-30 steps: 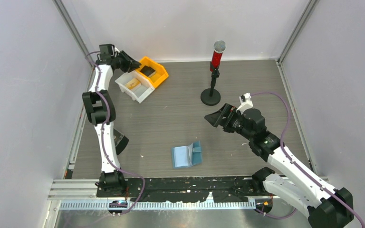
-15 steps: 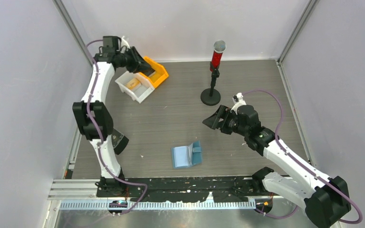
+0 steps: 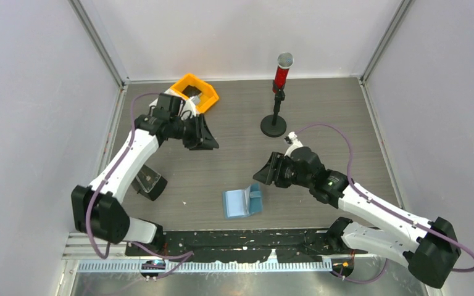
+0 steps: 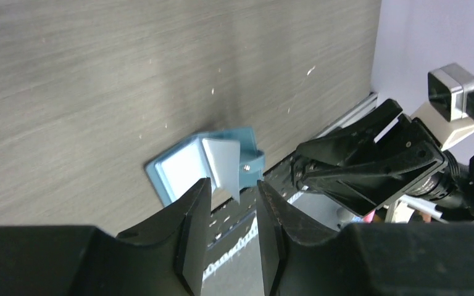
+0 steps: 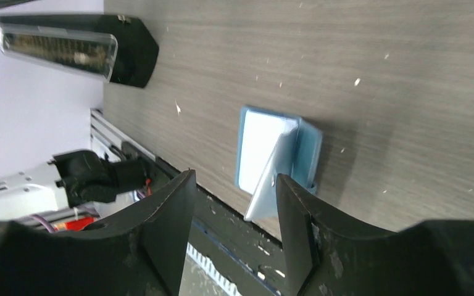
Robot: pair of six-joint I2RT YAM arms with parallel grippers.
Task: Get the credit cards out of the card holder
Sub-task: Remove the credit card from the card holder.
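Grey table (image 3: 234, 142): holder (image 3: 242, 202) lies lower centre, flap propped up, no cards visible in it. Left gripper (image 3: 208, 143) and right gripper (image 3: 260, 176) hover part-open, empty. Risk: 2 arms reaching in clash, or a nudge slides holder.

The left arm (image 3: 137, 151) covers part of the orange bin (image 3: 207, 92); the pockets of the card holder (image 3: 242, 201) are too small to read.
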